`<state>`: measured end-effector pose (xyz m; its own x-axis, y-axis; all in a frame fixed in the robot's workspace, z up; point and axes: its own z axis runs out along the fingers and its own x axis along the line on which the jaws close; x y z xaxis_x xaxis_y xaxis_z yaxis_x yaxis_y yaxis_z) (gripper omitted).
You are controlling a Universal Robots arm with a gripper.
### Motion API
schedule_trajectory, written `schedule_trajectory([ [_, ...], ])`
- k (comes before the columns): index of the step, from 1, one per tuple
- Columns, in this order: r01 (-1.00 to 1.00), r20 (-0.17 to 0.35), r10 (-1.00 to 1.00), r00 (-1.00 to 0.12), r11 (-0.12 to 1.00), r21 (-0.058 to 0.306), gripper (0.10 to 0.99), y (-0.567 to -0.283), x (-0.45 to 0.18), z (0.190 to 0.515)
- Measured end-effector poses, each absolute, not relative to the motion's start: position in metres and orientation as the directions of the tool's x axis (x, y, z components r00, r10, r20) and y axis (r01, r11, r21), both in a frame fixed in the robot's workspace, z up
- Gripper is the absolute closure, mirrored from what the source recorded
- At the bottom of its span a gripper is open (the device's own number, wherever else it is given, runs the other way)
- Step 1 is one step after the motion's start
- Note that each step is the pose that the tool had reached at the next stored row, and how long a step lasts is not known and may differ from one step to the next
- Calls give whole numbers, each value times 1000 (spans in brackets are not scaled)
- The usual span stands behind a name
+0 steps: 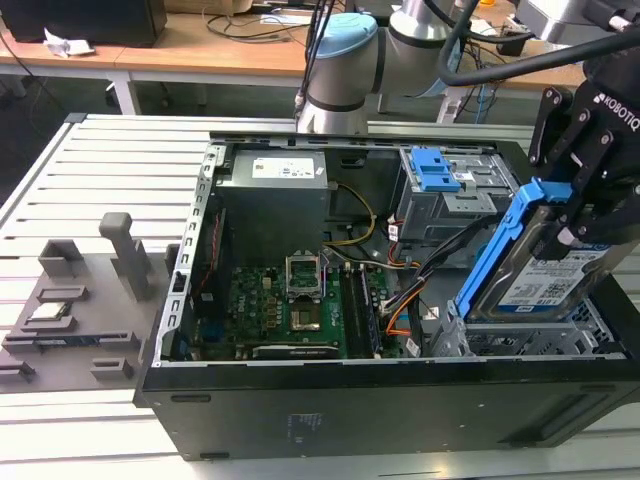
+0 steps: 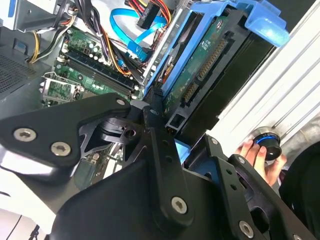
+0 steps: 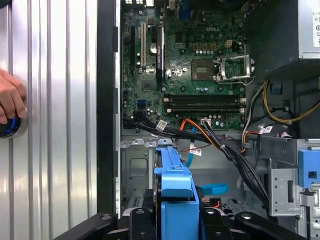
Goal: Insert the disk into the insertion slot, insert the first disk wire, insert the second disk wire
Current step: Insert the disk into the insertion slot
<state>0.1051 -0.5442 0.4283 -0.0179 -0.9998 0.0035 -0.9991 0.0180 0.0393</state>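
Gripper [image 1: 578, 215]: jaws clamped on the upper end of the disk [image 1: 535, 275].
Disk: tilted, lower end at the insertion slot [image 1: 600, 335], exterior view's right.
Risk: tilt may jam disk against slot wall.
Second disk wire [image 3: 212, 189]: just beside the disk; may get pinched.

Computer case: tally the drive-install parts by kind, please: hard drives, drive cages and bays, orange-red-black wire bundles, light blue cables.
Hard drive in blue carrier: 1
Low perforated drive cage: 1
Taller bay with blue latches: 1
Orange-red-black wire bundle: 1
Light blue cable: 1
Total: 5
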Motion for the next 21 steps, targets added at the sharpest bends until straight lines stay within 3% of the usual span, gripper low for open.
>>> schedule_trajectory([
  [21,-999,4,-1000,-18,18,39,722,-544,105,382],
])
